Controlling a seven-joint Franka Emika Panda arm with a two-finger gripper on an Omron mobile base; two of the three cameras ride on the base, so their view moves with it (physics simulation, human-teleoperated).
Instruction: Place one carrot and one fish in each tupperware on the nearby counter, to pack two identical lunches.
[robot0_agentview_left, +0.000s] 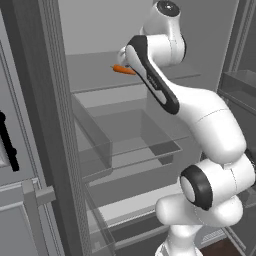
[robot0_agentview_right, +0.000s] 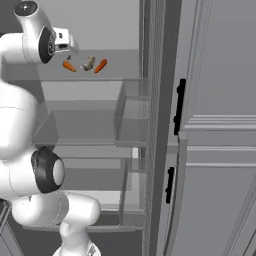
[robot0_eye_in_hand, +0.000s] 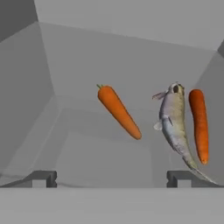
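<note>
my pincer (robot0_eye_in_hand: 111, 178) stood wide open and empty, over the fridge's top shelf (robot0_agentview_right: 107, 76). on that shelf lay a fish (robot0_eye_in_hand: 175, 124). one carrot (robot0_eye_in_hand: 119, 111) lay apart on its one side, another carrot (robot0_eye_in_hand: 199, 124) just beside it on the other.

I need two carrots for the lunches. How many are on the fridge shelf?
2: one carrot lies left of the fish, the other carrot right of it. More may be hidden.
</note>
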